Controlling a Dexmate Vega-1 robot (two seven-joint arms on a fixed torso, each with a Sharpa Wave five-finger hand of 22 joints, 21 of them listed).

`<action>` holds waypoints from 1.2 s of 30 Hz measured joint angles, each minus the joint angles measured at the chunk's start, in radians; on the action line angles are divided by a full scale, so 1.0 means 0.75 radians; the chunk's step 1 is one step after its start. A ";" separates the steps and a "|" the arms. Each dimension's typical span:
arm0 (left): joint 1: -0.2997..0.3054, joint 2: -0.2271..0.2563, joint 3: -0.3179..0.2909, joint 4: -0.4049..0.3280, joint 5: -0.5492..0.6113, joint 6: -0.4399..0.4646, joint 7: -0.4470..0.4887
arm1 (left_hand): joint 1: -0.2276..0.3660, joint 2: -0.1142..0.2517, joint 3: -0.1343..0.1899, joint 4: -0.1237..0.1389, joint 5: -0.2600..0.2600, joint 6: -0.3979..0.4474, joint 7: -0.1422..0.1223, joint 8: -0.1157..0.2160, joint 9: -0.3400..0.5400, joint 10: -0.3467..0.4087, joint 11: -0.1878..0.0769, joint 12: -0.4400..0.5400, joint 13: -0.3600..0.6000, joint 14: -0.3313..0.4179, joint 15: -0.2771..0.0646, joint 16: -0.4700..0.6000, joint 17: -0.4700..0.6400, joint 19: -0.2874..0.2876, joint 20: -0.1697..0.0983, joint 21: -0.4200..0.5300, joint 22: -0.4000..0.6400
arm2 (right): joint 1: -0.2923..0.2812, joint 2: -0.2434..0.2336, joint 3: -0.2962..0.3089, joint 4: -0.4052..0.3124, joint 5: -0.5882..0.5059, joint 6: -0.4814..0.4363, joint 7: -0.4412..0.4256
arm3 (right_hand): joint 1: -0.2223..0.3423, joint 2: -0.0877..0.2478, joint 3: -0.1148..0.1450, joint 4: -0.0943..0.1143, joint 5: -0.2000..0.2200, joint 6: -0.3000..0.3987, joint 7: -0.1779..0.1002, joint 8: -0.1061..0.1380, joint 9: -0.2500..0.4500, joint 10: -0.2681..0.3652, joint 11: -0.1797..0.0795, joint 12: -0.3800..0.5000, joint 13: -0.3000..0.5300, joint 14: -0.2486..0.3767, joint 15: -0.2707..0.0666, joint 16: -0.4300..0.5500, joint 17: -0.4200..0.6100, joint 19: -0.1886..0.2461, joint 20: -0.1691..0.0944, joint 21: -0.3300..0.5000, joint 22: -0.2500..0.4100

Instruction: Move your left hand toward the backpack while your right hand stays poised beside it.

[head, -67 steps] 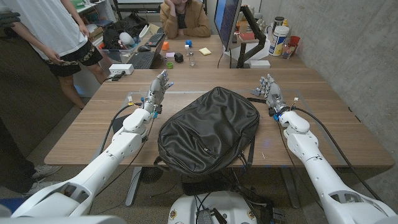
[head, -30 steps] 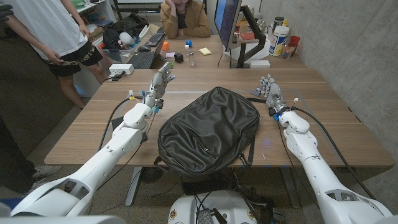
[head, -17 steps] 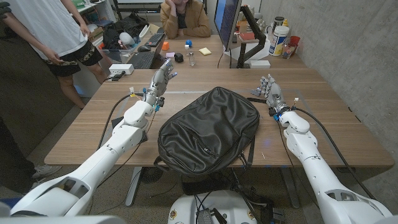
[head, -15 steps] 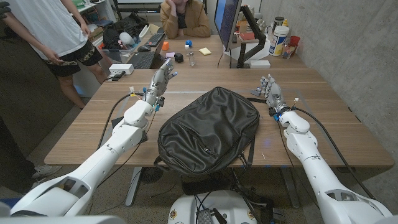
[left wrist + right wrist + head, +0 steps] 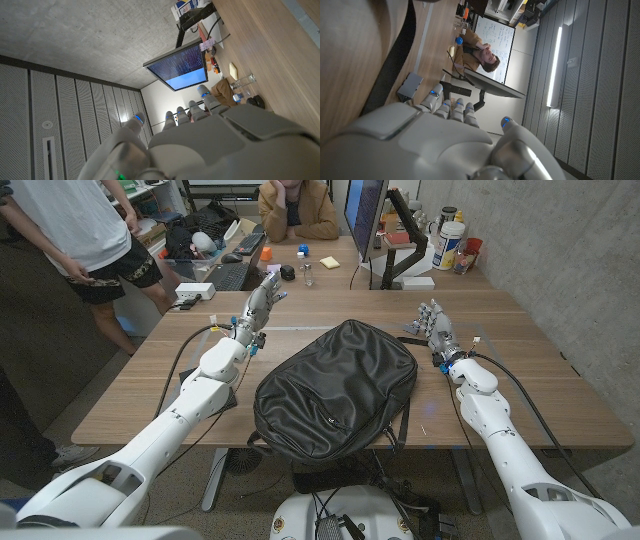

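A black backpack (image 5: pixel 335 385) lies flat in the middle of the wooden table (image 5: pixel 540 380), its lower end at the near edge. My left hand (image 5: pixel 262 302) hovers over the table past the backpack's far left corner, fingers spread and stretched out, holding nothing. The left wrist view shows that hand's back (image 5: pixel 210 145) with its fingers (image 5: pixel 192 110) pointing along the tabletop. My right hand (image 5: pixel 435 328) stands beside the backpack's far right corner, fingers apart and empty. In the right wrist view, a dark backpack strap (image 5: pixel 395 55) lies ahead of my right hand (image 5: pixel 420 145).
A monitor on an arm (image 5: pixel 365 220), a keyboard (image 5: pixel 230 275), a small bottle (image 5: pixel 307 273) and containers (image 5: pixel 450 240) crowd the far side of the table. One person (image 5: pixel 90 230) stands at far left; another (image 5: pixel 295 205) sits behind. A strap (image 5: pixel 402 420) trails toward the near edge.
My left hand has risen and reached farther across the table, past the backpack's far left corner. The right hand and the backpack have stayed put. The standing person has shifted slightly.
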 measured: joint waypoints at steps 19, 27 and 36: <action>-0.033 0.001 0.019 -0.003 0.063 -0.023 -0.004 | 0.000 0.000 0.004 -0.004 0.000 0.005 0.005 0.000 -0.003 0.005 0.005 0.000 0.000 0.000 0.000 0.000 0.000 0.000 0.000 -0.005 0.000 | 0.021 0.002 0.002 0.037 0.000 0.016 0.010 | 0.000 0.000 0.000 0.000 0.000 0.000 0.000 0.000 0.000 0.000 0.000 0.000 0.000 0.000 0.000 0.000 0.000 0.000 0.000 -0.010 0.007; -0.048 -0.001 0.025 -0.010 0.081 -0.035 -0.019 | 0.000 0.000 0.004 -0.004 0.000 0.005 0.005 0.000 -0.003 0.005 0.005 0.000 0.000 0.000 0.000 0.000 0.000 0.005 -0.005 -0.005 0.000 | 0.032 0.003 0.002 0.053 0.000 0.023 0.015 | 0.000 0.000 0.000 0.000 0.000 0.000 0.000 0.000 0.000 0.000 0.000 0.000 0.000 0.000 0.000 0.000 0.000 0.000 0.000 -0.010 0.007; -0.058 -0.003 0.032 -0.016 0.098 -0.045 -0.036 | 0.000 0.000 0.004 -0.004 0.000 0.012 -0.002 0.000 -0.003 0.010 0.010 0.000 0.000 0.000 0.000 0.000 0.000 0.005 -0.005 -0.005 0.000 | 0.044 0.004 0.004 0.073 -0.001 0.029 0.021 | 0.000 0.000 0.000 0.000 0.000 0.000 0.000 0.000 0.000 0.000 0.000 0.000 0.000 0.000 0.000 0.000 0.000 0.000 0.000 -0.019 0.007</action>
